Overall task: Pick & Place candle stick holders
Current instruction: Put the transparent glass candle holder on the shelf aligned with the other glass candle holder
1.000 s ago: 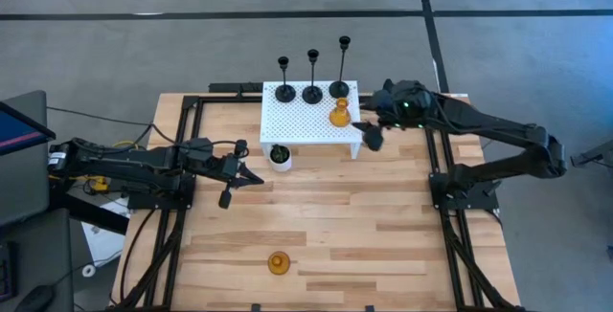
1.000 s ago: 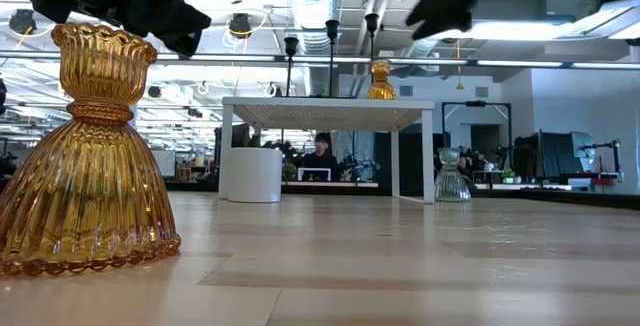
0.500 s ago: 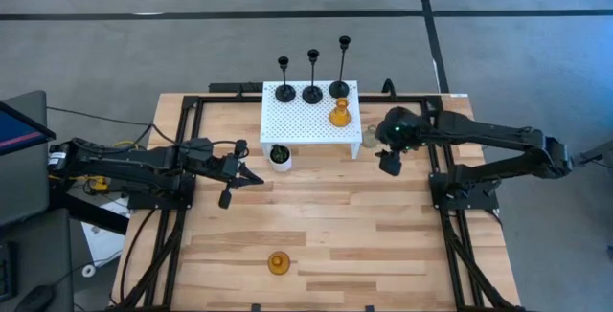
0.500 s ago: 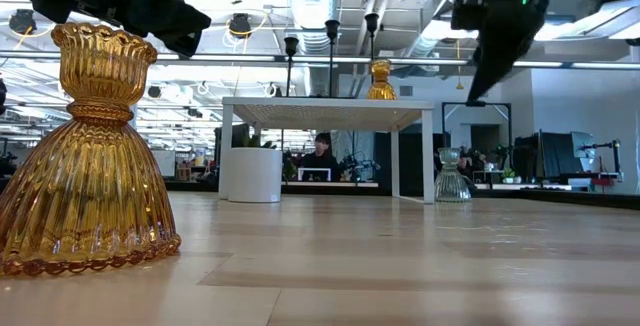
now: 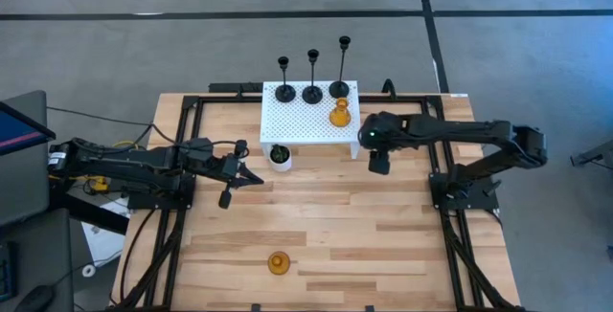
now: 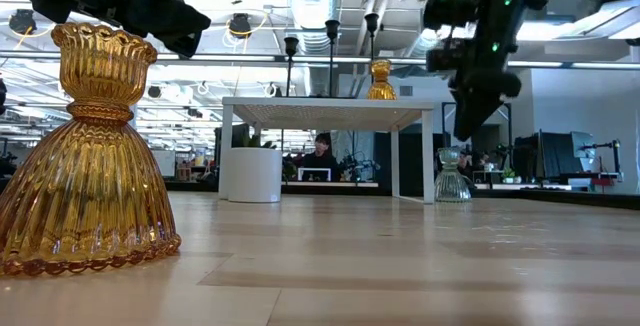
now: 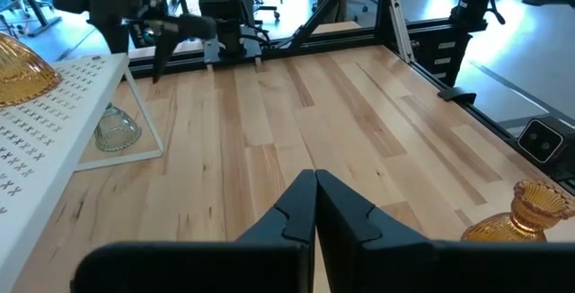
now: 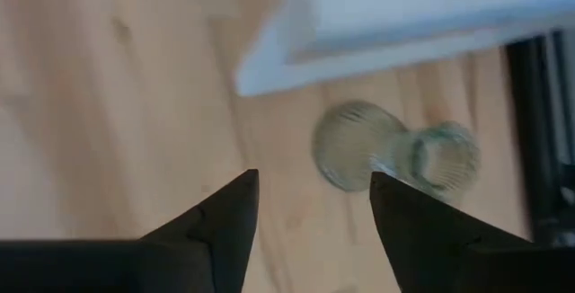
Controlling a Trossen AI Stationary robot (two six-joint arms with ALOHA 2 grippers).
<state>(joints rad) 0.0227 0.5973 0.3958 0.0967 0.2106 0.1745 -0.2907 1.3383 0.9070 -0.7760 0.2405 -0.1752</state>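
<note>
The right gripper [image 5: 379,164] hangs above the table [image 5: 383,245] just off the right front leg of the white perforated stand [image 5: 306,121], near the table's far edge. Its fingers [image 8: 225,221] are spread and grasp nothing; in the right wrist view the clear glass holder [image 8: 395,154] sits just beyond them, beside the stand's corner, which suggests it is lining up on that piece. The holder stands on the table, apart from the fingers.

Three black stemmed holders [image 5: 312,90] line the stand's far edge, shortest to tallest, with one amber holder [image 5: 339,114] in front of them toward the right; the stand looks like the collecting place. The second amber holder [image 5: 278,263] is alone near the table's near edge, well apart from everything.

The left gripper [image 5: 251,178] waits over the table's left side, fingers [image 7: 301,212] clenched together on nothing.
</note>
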